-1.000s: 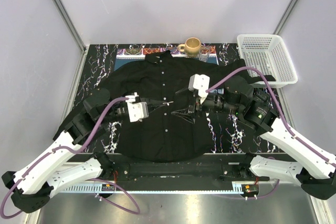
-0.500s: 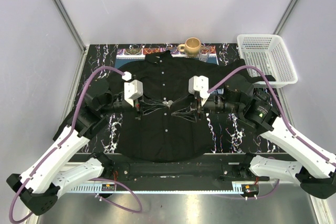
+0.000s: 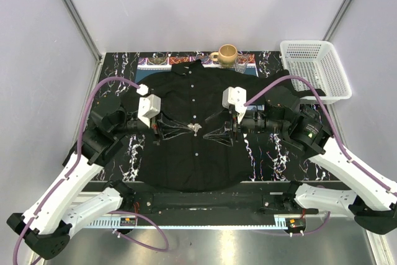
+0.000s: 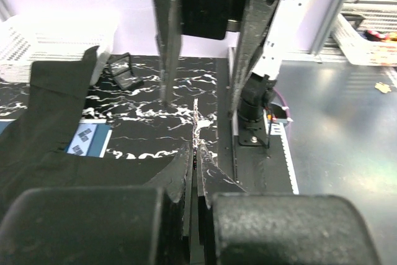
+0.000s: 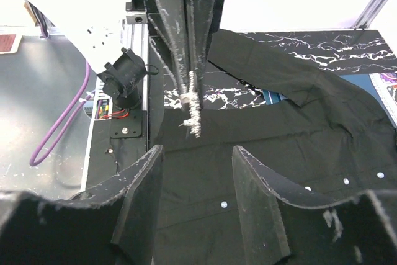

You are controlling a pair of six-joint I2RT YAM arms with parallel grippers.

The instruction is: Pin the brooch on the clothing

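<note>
One brooch (image 3: 196, 130) pinched above the black shirt (image 3: 186, 166)

We see the left gripper (image 4: 196, 153) clamped on the brooch, a silvery sliver standing out past its tips. In the top view it sits at mid-frame, over the shirt's row of white buttons (image 3: 197, 152); whether it touches the cloth we cannot tell. The right gripper (image 5: 197, 153) faces it from the right of the frame, its fingers spread apart and holding nothing. The shirt lies spread on the marbled counter (image 3: 263, 162); a white basket (image 3: 313, 69) stands at upper right.
</note>
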